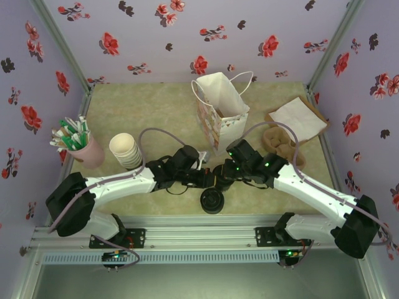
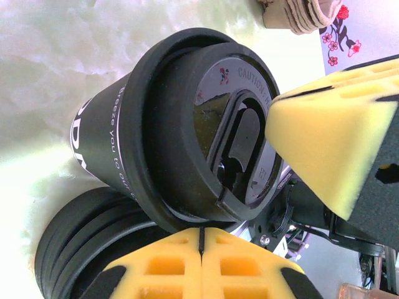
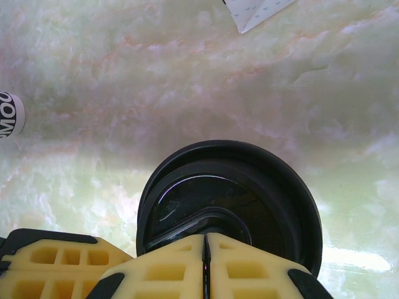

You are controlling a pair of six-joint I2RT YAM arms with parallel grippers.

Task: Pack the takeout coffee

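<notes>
The takeout coffee [image 2: 124, 137] stands on the table, and its side looks dark with pale lettering in the left wrist view. Its round black lid [image 2: 212, 124] faces the camera. My left gripper [image 2: 202, 235] is shut, with its tips right at the lid's lower rim. A yellow finger [image 2: 330, 143] of my right gripper touches the lid's top. In the right wrist view my right gripper [image 3: 204, 240] is slightly open, its tips over the lid [image 3: 274, 187]. From above, both grippers [image 1: 209, 179] [image 1: 221, 177] meet at the table's middle front, covering the cup.
A stack of loose black lids [image 1: 212, 201] sits just in front of the grippers, beside the cup [image 2: 75, 249]. The open paper bag [image 1: 221, 112] stands behind. Cream cups [image 1: 126, 151] and a pink holder [image 1: 84, 149] are at the left, and a cardboard carrier [image 1: 280, 142] at the right.
</notes>
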